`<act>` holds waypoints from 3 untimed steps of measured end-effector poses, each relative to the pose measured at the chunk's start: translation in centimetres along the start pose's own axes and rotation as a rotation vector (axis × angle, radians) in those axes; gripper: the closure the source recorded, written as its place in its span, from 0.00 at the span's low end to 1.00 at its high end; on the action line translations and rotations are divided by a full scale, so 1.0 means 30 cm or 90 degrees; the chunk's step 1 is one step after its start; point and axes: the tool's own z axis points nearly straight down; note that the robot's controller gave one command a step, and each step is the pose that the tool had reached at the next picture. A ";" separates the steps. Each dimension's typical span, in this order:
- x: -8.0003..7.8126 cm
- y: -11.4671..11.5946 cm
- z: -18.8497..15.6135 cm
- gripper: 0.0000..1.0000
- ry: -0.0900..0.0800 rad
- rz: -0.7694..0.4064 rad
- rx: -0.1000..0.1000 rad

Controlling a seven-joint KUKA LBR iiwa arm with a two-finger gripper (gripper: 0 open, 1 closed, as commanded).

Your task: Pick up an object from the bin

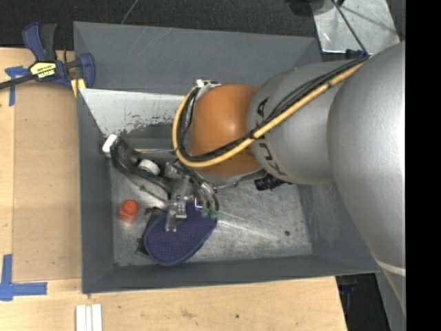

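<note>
1. My tool [180, 214] hangs low in the bin [96, 185], left of the floor's middle. It is right at the upper edge of a dark blue oval pad [172, 243] that lies flat near the wall at the view's bottom. Whether it touches the pad I cannot say.
2. I cannot tell whether the tool is released or clenched — its tip is a tangle of metal below my orange cover [217, 126], and nothing shows plainly gripped in it. So I count the pick as not yet made.
3. The pad is the thing under me, so I judge it the target. It looks soft and flat, and a pinch from straight above on a flat face may slide off. Better, I think, to take it at the rim, where there is an edge to close on, or to press in a little so the cloth bunches.
4. There are neighbours to mind. A small red piece [128, 210] lies just left of the pad, apart from it. A black curved thing [127, 158] with a white knob [147, 165] lies behind, near the tool. I would come straight down and straight up, so as not to drag either along.
5. The risk, as I judge it — a limp pad may fold and slip as it leaves the floor. I should lift gently and check that it hangs in the tool before clearing the walls.
</note>
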 end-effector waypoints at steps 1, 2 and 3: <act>0.056 0.036 0.016 0.00 0.004 0.205 0.003; 0.019 -0.066 0.082 0.00 0.016 0.389 0.015; 0.066 -0.067 0.127 0.00 0.007 0.183 0.005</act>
